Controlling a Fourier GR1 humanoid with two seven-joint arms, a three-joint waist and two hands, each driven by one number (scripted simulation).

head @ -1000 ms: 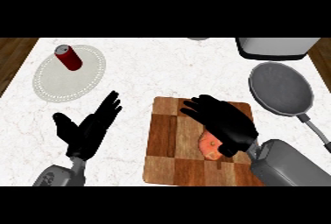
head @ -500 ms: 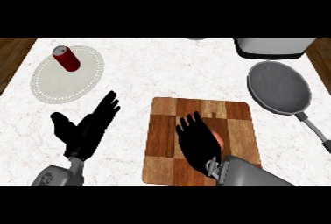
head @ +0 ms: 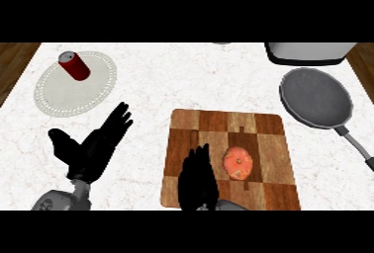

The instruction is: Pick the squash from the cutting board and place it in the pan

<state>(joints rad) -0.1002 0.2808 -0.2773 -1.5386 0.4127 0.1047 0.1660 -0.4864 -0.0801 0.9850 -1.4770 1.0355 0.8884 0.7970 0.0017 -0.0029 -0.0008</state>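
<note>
My right hand (head: 199, 179) over the cutting board (head: 219, 128), fingers straight, holding nothing, squash (head: 237, 162) just beside it on the board, pan (head: 315, 98) well apart at upper right, my left hand (head: 91, 148) open at lower left.

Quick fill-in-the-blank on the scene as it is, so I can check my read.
The squash lies on the ____. The pan is ____. The open right hand is at the squash's ____ side, not round it. The red can stands on the ____.
Missing: cutting board; empty; left; placemat.
</note>
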